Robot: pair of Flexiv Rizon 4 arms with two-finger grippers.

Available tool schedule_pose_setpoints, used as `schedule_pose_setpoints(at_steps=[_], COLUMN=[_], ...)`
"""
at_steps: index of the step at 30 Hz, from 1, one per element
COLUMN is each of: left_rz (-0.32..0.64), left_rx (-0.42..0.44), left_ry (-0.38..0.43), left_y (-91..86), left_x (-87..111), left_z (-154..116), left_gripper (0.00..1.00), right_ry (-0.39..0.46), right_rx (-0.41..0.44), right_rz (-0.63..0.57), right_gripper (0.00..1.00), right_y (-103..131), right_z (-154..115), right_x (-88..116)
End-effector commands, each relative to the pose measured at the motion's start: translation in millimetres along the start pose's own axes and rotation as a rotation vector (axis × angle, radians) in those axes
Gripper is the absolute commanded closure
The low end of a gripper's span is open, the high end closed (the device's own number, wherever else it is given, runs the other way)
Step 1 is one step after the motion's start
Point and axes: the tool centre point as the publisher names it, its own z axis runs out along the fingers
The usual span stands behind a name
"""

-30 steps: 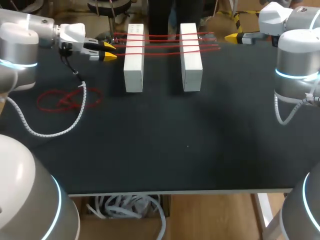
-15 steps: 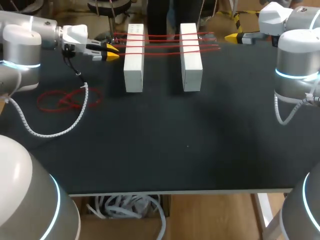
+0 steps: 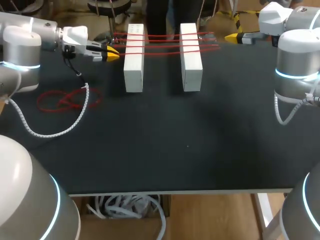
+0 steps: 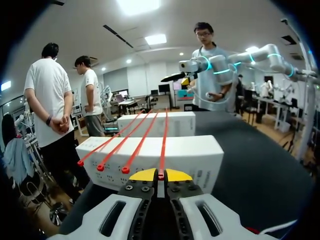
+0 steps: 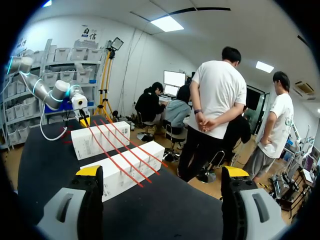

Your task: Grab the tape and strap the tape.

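Observation:
Two white blocks (image 3: 134,57) (image 3: 190,56) stand side by side at the back of the black table (image 3: 165,145). Several red tapes (image 3: 160,44) lie stretched across both. My left gripper (image 3: 111,51) is just left of the left block, shut on the end of the nearest red tape (image 4: 163,140). In the left wrist view the yellow tips (image 4: 160,175) meet on that tape end in front of the near block (image 4: 150,157). My right gripper (image 3: 231,37) hangs open beyond the right block, its fingers (image 5: 90,172) wide apart and holding nothing, the blocks (image 5: 122,167) ahead of it.
A loose heap of red tapes (image 3: 62,100) lies on the table at the left. The left arm's white coiled cable (image 3: 60,127) droops across it. The black table runs forward to its front edge (image 3: 180,191).
The left gripper has moved slightly right toward the left block and closed its fingers on the tape end. The right arm has not moved.

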Motion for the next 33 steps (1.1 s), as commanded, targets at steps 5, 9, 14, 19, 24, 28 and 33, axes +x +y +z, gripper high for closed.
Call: schedule_pose_setpoints(at_steps=[5, 9, 14, 19, 24, 28, 33], left_rz=[0.004, -0.004, 0.008, 0.014, 0.027, 0.035, 0.049], left_rx=[0.043, 0.124, 0.202, 0.249, 0.267, 0.277, 0.301], left_ry=[0.009, 0.016, 0.008, 0.009, 0.006, 0.006, 0.022], left_y=[-0.9, -10.4, -31.9, -54.4, -80.3, -98.9, -116.2], left_x=[0.1, 4.1, 14.2, 25.5, 32.8, 34.9, 35.5], left_z=[4, 5, 7, 7, 1, -4, -7], left_gripper=[1.00, 1.00, 1.00, 1.00, 1.00, 1.00, 1.00], right_ry=[0.001, 0.001, 0.001, 0.001, 0.001, 0.001, 0.001], right_rx=[-0.002, -0.002, -0.002, -0.002, -0.002, -0.002, -0.002], right_rz=[0.000, 0.000, 0.000, 0.000, 0.000, 0.000, 0.000], right_gripper=[0.00, 0.00, 0.00, 0.00, 0.00, 0.00, 0.00], right_y=[0, 0, 0, 0, 0, 0, 0], right_z=[-1, -1, -1, -1, -1, -1, -1], right_x=[0, 0, 0, 0, 0, 0, 0])
